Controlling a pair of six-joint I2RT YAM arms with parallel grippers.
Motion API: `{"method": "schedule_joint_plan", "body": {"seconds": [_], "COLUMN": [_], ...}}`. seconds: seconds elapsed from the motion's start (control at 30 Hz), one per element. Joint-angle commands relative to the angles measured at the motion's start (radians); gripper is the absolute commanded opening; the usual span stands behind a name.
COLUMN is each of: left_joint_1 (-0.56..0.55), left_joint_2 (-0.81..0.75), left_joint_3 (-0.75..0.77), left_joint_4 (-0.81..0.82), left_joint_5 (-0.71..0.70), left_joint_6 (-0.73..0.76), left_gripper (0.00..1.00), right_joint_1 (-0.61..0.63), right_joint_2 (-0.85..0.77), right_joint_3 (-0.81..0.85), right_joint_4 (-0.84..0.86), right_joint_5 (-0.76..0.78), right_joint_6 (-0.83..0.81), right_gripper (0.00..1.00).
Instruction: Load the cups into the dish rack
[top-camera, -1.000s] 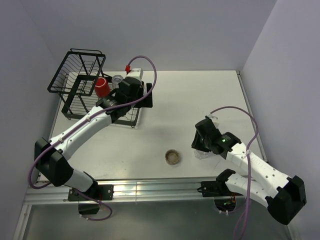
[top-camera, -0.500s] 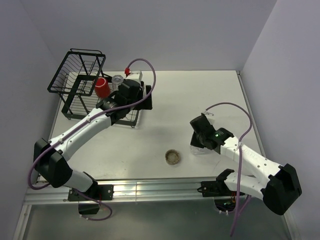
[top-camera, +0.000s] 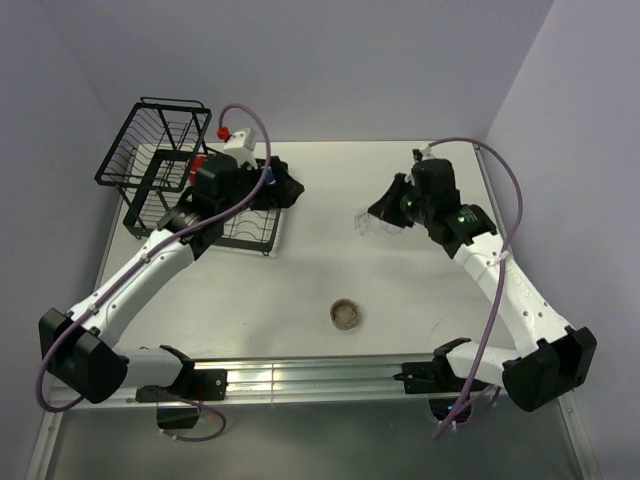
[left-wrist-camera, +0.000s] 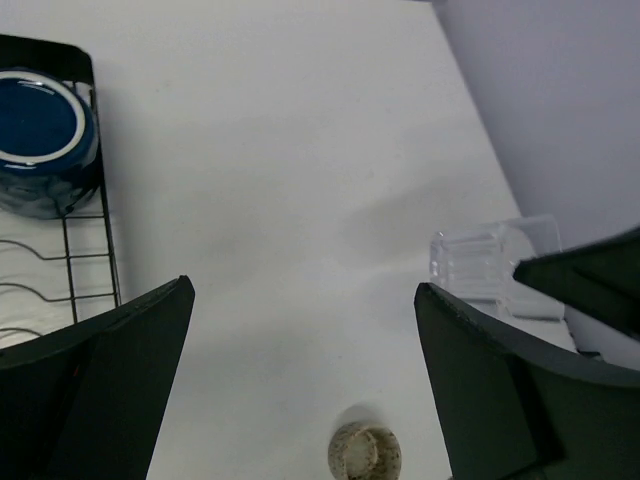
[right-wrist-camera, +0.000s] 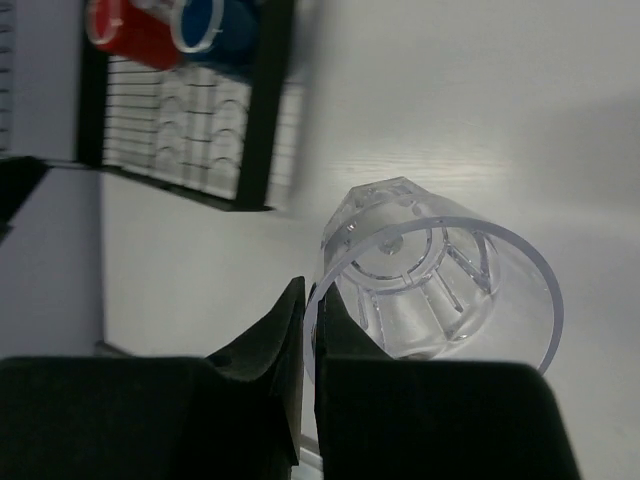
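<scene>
My right gripper (top-camera: 385, 212) is shut on the rim of a clear glass tumbler (top-camera: 371, 222), one finger inside and one outside, and holds it tilted above the table at mid-back; it also shows in the right wrist view (right-wrist-camera: 430, 280) and the left wrist view (left-wrist-camera: 490, 262). My left gripper (top-camera: 283, 186) is open and empty at the right edge of the black dish rack (top-camera: 150, 140). The dark blue mug (left-wrist-camera: 40, 140) and the red mug (right-wrist-camera: 130, 35) sit in the rack's flat tray (right-wrist-camera: 255, 120). The second tumbler is hidden.
A small round speckled cap (top-camera: 345, 314) lies on the table near the front middle, also in the left wrist view (left-wrist-camera: 365, 452). Walls close in at the left, back and right.
My right arm has lifted the tumbler off the table at the front right and carried it back and left. My left wrist has shifted left over the rack, jaws now pointing right.
</scene>
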Motion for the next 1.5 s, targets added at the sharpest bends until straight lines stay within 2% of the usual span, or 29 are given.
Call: {"method": "schedule_joint_plan", "body": {"seconds": [0.0, 0.07, 0.17, 0.2, 0.27, 0.4, 0.7, 0.8, 1.03, 1.1, 1.2, 1.23, 1.3, 1.33, 1.4, 1.43, 1.47], "left_joint_1": [0.084, 0.112, 0.140, 0.143, 0.141, 0.143, 0.141, 0.141, 0.141, 0.141, 0.140, 0.141, 0.138, 0.137, 0.129, 0.128, 0.126], "left_joint_2": [-0.069, -0.076, -0.060, -0.056, -0.040, -0.024, -0.005, -0.008, -0.020, -0.022, -0.022, -0.019, -0.019, -0.019, -0.017, -0.020, -0.025], "left_joint_3": [-0.069, -0.115, -0.134, -0.136, -0.142, -0.143, -0.217, -0.241, -0.264, -0.269, -0.269, -0.269, -0.267, -0.264, -0.258, -0.252, -0.249], "left_joint_4": [0.229, 0.345, 0.418, 0.456, 0.495, 0.512, 0.687, 0.759, 0.814, 0.842, 0.869, 0.889, 0.902, 0.902, 0.899, 0.877, 0.862], "left_joint_5": [0.281, 0.396, 0.481, 0.536, 0.578, 0.596, 0.713, 0.737, 0.730, 0.727, 0.734, 0.740, 0.747, 0.753, 0.762, 0.756, 0.753], "left_joint_6": [-0.063, -0.103, -0.136, -0.142, -0.163, -0.160, -0.252, -0.295, -0.341, -0.364, -0.395, -0.404, -0.423, -0.426, -0.427, -0.418, -0.410], "left_gripper": [0.99, 0.99, 0.99, 0.99, 0.99, 0.99, 0.99, 0.99, 0.97, 0.92, 0.76, 0.62, 0.44, 0.31, 0.18, 0.00, 0.00], "right_joint_1": [-0.049, -0.059, -0.066, -0.066, -0.065, -0.069, -0.083, -0.089, -0.091, -0.092, -0.092, -0.092, -0.091, -0.092, -0.092, -0.092, -0.092], "right_joint_2": [0.050, 0.073, 0.094, 0.099, 0.111, 0.136, 0.201, 0.209, 0.218, 0.223, 0.229, 0.231, 0.231, 0.231, 0.232, 0.234, 0.232], "right_joint_3": [0.083, 0.107, 0.111, 0.104, 0.079, 0.040, 0.002, -0.001, -0.029, -0.041, -0.052, -0.054, -0.054, -0.055, -0.052, -0.051, -0.049], "right_joint_4": [0.156, 0.214, 0.344, 0.434, 0.533, 0.771, 1.079, 1.106, 1.181, 1.217, 1.239, 1.241, 1.242, 1.239, 1.235, 1.230, 1.224], "right_joint_5": [-0.310, -0.449, -0.607, -0.646, -0.744, -0.837, -0.927, -0.928, -0.942, -0.950, -0.956, -0.956, -0.954, -0.953, -0.950, -0.948, -0.947], "right_joint_6": [-0.003, 0.043, 0.126, 0.154, 0.250, 0.397, 0.643, 0.669, 0.714, 0.737, 0.751, 0.752, 0.749, 0.749, 0.743, 0.738, 0.732], "right_gripper": [0.00, 0.00, 0.00, 0.00, 0.00, 0.00, 0.00, 0.00, 0.00, 0.00, 0.00, 0.00, 0.00, 0.00, 0.00, 0.00, 0.00]}}
